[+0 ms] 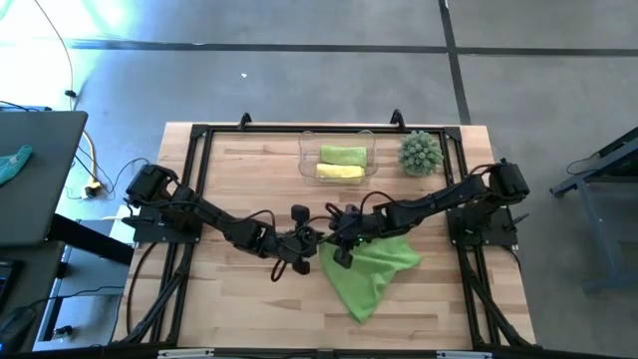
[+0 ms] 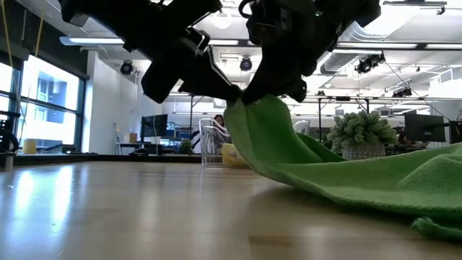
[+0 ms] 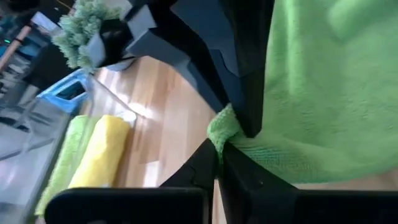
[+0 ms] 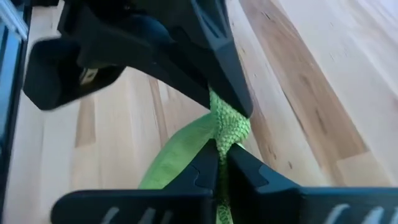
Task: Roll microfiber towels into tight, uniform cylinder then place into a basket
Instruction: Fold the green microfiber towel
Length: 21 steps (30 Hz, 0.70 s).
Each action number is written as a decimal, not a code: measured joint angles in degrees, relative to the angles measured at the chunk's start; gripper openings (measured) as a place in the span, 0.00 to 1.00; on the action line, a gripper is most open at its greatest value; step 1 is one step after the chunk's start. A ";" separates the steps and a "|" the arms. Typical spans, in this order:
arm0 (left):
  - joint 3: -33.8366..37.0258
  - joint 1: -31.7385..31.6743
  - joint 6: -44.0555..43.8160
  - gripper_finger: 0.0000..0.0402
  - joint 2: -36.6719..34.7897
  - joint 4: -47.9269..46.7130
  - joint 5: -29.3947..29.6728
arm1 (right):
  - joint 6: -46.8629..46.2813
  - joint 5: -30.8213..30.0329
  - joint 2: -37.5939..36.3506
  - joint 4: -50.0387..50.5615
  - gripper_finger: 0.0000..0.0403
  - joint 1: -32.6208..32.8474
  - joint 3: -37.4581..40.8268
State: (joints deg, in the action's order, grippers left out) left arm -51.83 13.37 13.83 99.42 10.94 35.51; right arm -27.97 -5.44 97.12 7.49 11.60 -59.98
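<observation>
The tabletop point(image 1: 249, 309) was pale planked wood with a soft sheen. The lime green towel point(image 1: 371, 269) was nubbly matt microfiber cloth. The basket point(image 1: 305, 152) was clear glossy plastic. The arms' jaws looked matt black plastic.

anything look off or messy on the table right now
Only the lime green towel: it lies crumpled and askew, one corner pinched up by both the left gripper and right gripper. The two rolled towels sit neatly in the basket.
</observation>
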 joint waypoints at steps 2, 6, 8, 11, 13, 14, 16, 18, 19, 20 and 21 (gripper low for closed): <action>0.00 0.00 -1.07 0.02 0.00 -0.14 -1.05 | 2.80 -0.08 0.00 0.00 0.06 0.00 0.01; 0.00 0.00 -1.22 0.01 0.00 -2.78 -1.64 | 8.83 -0.22 0.00 0.15 0.16 0.02 0.01; 0.00 0.04 -1.91 0.00 0.00 -3.90 -1.56 | 10.97 -0.29 0.00 1.15 0.20 0.02 0.01; 0.00 0.29 -3.86 0.01 0.00 -4.75 -1.60 | 11.57 -0.32 0.00 4.34 0.25 0.02 0.01; 0.00 0.74 -4.69 0.00 0.00 -4.74 -1.06 | 11.52 -0.32 0.00 8.14 0.27 0.02 0.01; -0.02 1.05 -5.02 0.00 0.00 -4.73 -0.21 | 11.55 -0.32 0.00 10.65 0.27 0.02 0.01; -0.67 1.41 -5.68 0.00 0.02 -5.85 2.39 | 11.54 -0.33 0.00 16.75 0.28 0.02 0.01; -1.99 1.66 -6.43 0.00 0.02 -7.35 4.27 | 11.16 -0.34 0.00 23.57 0.28 0.02 0.01; -2.62 1.77 -6.70 0.00 0.02 -8.12 4.91 | 10.25 -0.34 0.00 26.77 0.28 0.02 0.01; -3.09 1.76 -6.94 0.00 0.02 -8.84 5.28 | 9.24 -0.34 0.00 29.45 0.28 0.02 0.01; -3.43 1.74 -7.03 0.00 0.06 -9.32 5.51 | 7.79 -0.36 0.00 32.16 0.28 0.02 0.01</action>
State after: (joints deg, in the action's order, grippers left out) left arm -55.26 15.10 6.79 99.48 1.62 41.01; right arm -20.19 -5.80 97.12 39.64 11.62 -59.96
